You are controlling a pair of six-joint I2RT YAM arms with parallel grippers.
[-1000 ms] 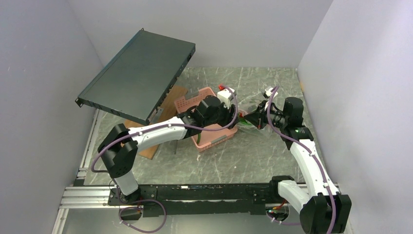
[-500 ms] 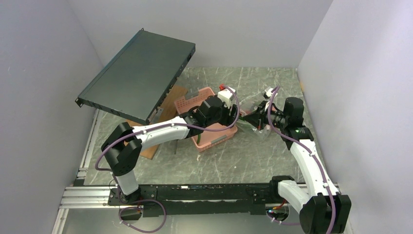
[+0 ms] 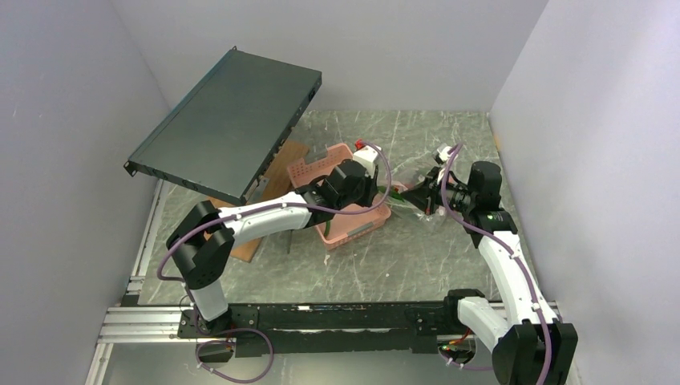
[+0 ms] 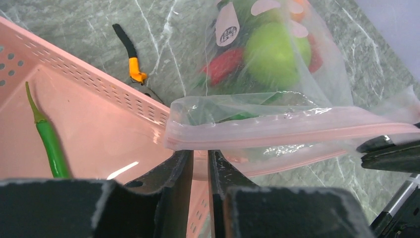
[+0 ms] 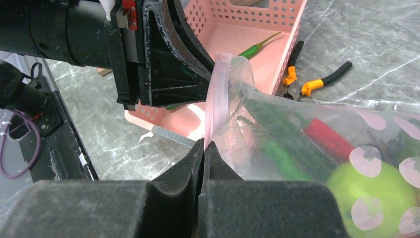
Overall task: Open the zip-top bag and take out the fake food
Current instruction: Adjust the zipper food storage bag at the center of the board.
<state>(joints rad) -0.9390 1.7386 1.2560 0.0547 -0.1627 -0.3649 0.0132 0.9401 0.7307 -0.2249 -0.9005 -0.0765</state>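
- Grey-green marbled surface (image 3: 417,265) inside pale walls; a dark flat panel (image 3: 228,120) leans at the far left corner over a wooden board (image 3: 290,154).
- The zip-top bag (image 4: 297,99) is between the two sets of fingers, just beside the pink basket (image 4: 89,82). Its pink zip strip stretches from one pair to the other.
- The right fingers (image 5: 183,173) are pressed together, pinching the pink strip at one end.
- The left fingers (image 4: 176,178) stand nearly together with only a thin gap. The other end of the strip sits right at their tips and pink shows in the gap. I cannot tell whether they grip it.
- The strip's two lips stand slightly apart along the middle.
- The fake food is inside the bag, beyond both fingertips: a lime-green apple (image 4: 277,49), a red piece (image 4: 223,64) and long green pods (image 5: 277,144).
- A green chili pepper (image 4: 49,144) lies on the basket floor, to the left of the left fingers.
- Pliers (image 4: 131,54) with black and orange handles lie on the surface beyond the basket wall, well apart from both pairs of fingers.
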